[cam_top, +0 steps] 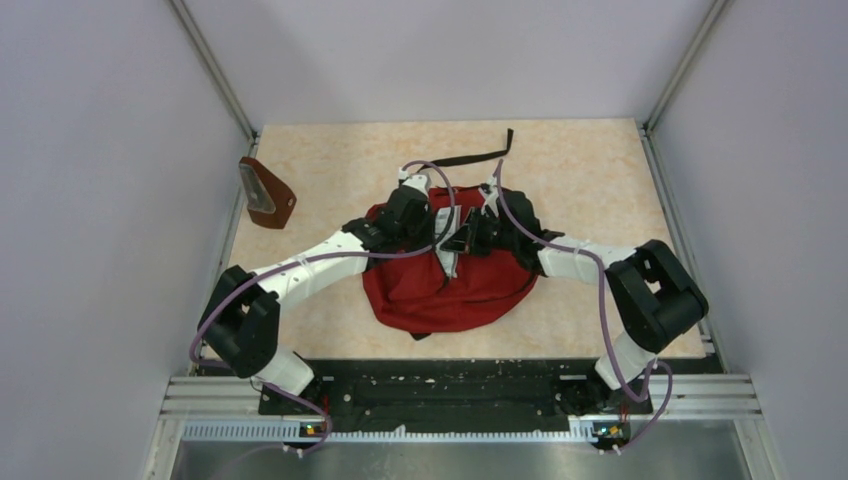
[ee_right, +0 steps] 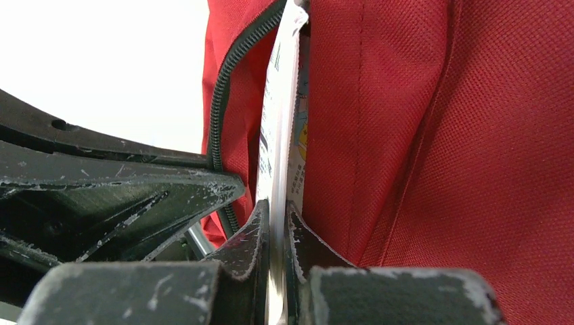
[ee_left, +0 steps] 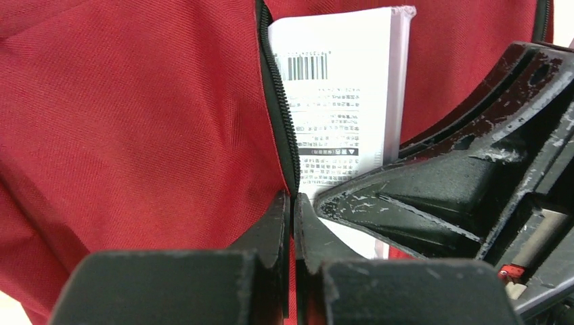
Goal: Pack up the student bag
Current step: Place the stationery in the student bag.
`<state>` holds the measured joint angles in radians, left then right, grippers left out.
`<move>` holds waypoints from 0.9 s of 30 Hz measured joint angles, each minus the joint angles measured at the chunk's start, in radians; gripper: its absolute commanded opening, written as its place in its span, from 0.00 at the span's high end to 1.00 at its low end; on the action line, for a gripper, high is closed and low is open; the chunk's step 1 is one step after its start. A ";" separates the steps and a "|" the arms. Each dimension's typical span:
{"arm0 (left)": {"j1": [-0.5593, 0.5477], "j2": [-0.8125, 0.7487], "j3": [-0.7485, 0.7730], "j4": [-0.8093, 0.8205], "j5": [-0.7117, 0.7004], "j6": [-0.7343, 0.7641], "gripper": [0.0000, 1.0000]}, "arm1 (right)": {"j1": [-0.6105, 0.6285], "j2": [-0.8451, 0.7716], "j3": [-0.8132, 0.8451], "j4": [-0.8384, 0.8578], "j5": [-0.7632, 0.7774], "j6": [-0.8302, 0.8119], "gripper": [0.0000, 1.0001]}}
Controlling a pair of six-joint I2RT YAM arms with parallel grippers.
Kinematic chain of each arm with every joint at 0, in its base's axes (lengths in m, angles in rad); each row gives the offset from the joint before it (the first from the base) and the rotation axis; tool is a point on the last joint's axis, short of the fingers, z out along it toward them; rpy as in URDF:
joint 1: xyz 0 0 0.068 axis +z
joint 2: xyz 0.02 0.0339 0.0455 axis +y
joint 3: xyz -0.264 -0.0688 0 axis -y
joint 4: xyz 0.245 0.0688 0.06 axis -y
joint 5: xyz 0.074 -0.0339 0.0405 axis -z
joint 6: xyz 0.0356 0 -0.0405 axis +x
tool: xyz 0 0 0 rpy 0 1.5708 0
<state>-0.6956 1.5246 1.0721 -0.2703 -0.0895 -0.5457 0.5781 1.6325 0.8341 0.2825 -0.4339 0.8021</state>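
The student bag (cam_top: pixel 440 290) lay slumped near the middle of the worktop (cam_top: pixel 600 180), between the two arms, with its dark-red fabric spread toward the near edge. A black strap (cam_top: pixel 480 155) trailed from it toward the far side.

The left gripper (ee_left: pixel 292 203) was closed, its fingertips pressed together on the edge of the bag's opening, where the black zipper (ee_left: pixel 281 101) ran down into the pinch. Red fabric filled the left wrist view to the left of that edge.

The right gripper (ee_right: pixel 276 210) was closed on a thin white packet (ee_right: pixel 281 101), held edge-on between its fingertips. The packet carried a barcode and small printed text, legible only as lines. It stood in the zippered opening with bag fabric on both sides. How far it reached inside could not be told.

Both grippers sat just beside each other over the far part of the bag, each showing in the other's wrist view.

A brown pouch (cam_top: pixel 268 195) stood well apart at the worktop's left edge.
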 measured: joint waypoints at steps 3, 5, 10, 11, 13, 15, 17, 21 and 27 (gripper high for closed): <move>-0.003 0.000 0.000 -0.008 -0.047 -0.007 1.00 | 0.000 0.000 -0.002 0.000 -0.002 0.003 1.00; -0.006 0.000 0.000 -0.022 -0.088 -0.017 1.00 | 0.000 0.000 -0.006 0.002 -0.002 0.005 1.00; -0.007 0.000 -0.001 -0.017 -0.103 -0.018 1.00 | 0.000 0.021 -0.018 0.034 -0.021 0.014 1.00; -0.007 0.000 -0.003 -0.011 -0.095 -0.013 1.00 | 0.000 0.033 -0.016 0.040 -0.029 0.014 1.00; -0.007 0.000 -0.007 0.005 -0.074 0.000 1.00 | 0.000 0.060 -0.006 0.042 -0.044 0.014 1.00; -0.006 0.000 -0.011 0.021 -0.055 0.010 1.00 | 0.001 0.084 0.018 0.042 -0.063 0.011 1.00; -0.004 0.000 -0.016 0.036 -0.037 0.020 1.00 | 0.004 0.111 0.047 0.042 -0.084 0.005 1.00; 0.002 0.000 -0.019 0.047 -0.004 0.025 1.00 | 0.021 0.171 0.117 0.032 -0.103 -0.021 1.00; 0.014 -0.016 -0.038 0.055 0.008 0.023 1.00 | 0.043 0.245 0.189 0.048 -0.091 -0.031 1.00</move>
<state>-0.6811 1.5089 1.0344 -0.2153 -0.0811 -0.5232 0.6209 1.8774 1.0229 0.3309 -0.5247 0.7712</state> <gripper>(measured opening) 0.015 0.031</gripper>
